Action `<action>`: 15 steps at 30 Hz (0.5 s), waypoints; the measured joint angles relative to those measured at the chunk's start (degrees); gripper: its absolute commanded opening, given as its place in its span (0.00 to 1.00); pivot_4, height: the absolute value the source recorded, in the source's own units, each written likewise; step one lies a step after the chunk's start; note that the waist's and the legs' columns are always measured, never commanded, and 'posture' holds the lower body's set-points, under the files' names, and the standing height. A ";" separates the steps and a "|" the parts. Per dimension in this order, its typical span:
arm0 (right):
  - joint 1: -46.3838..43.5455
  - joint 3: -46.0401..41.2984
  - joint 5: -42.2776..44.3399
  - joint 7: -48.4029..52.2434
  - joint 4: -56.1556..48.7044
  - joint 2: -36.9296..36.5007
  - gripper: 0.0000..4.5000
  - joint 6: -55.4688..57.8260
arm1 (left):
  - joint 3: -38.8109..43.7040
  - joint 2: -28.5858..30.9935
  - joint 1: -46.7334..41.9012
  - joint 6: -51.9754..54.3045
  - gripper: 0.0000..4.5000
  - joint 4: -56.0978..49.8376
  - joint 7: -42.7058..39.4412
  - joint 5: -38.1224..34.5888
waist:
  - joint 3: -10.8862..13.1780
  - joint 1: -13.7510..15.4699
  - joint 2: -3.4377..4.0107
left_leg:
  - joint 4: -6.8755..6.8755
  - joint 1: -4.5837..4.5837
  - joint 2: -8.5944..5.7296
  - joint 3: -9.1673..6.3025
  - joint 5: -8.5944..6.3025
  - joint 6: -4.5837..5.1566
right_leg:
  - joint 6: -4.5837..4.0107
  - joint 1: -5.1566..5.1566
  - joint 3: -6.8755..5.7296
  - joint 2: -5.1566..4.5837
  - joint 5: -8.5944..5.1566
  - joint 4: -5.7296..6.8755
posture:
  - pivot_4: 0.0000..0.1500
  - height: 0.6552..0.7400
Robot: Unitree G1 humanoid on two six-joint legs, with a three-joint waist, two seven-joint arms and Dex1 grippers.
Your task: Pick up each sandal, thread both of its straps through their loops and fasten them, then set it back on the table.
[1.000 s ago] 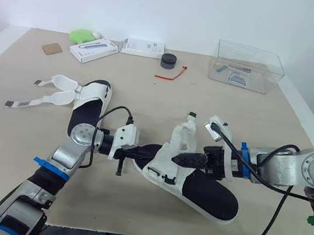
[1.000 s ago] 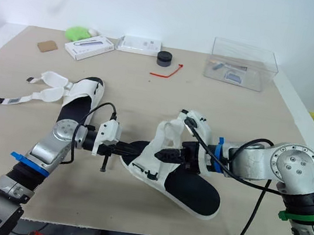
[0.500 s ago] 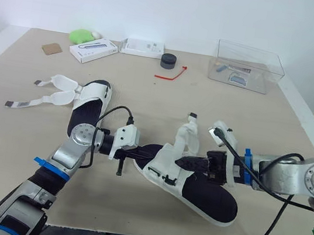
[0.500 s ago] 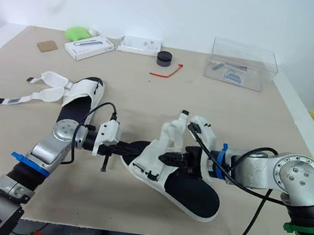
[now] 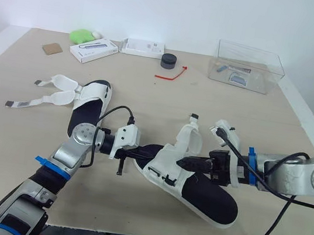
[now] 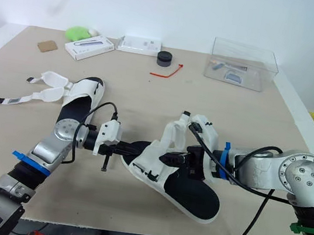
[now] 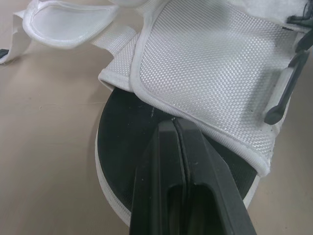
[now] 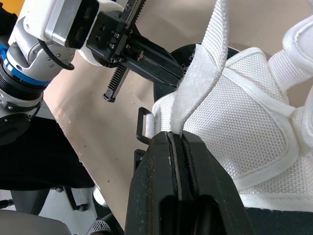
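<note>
second sandal (image 5: 90,103): well to the left of the near sandal and farther back. It lies flat on the table (image 5: 10,149) with both straps splayed open and loose. My read is it's queued for after this one.
left gripper (image 5: 142,155): at the near sandal's toe end. Fingers are closed together with no gap, tips on the black footbed just under the white flap. This looks like pinning the toe so the shoe can't slide while the strap is pulled. I can't tell if it pinches anything.
near sandal (image 5: 205,192): front centre of the table, heel toward the right arm. The toe end and the rest lie flat on the table. This is the one being worked.
loop (image 7: 287,88): black, on the outer edge of the near sandal's flap. The strap isn't through it as far as I can see.
strap (image 8: 211,58): rises from the near sandal's flap and stands up clear of it. It is slack, bent over in a loose curl, but the free end can likely be steered.
right gripper (image 5: 182,164): over the near sandal's middle, coming in from the heel side. It is clamped on the strap near its base.
step: probably threading the first strap. Fastening and put-down are not done.
risk: the strap could slip from the pinch, or the toe could skid if the pull beats the pin.
clear box (image 5: 248,66): far behind the near sandal to the right, out of the way.
</note>
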 measured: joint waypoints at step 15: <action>-0.58 1.57 0.01 -1.38 0.07 2.29 0.00 -0.09 | 0.00 -0.12 -0.20 -0.02 0.00 0.48 0.16 0.09 | 0.00 -0.03 0.00 | 0.00 0.01 0.04 0.00 0.00 0.00 | -0.02 0.00 0.00 0.00 0.01 0.00 | 1.00 1.00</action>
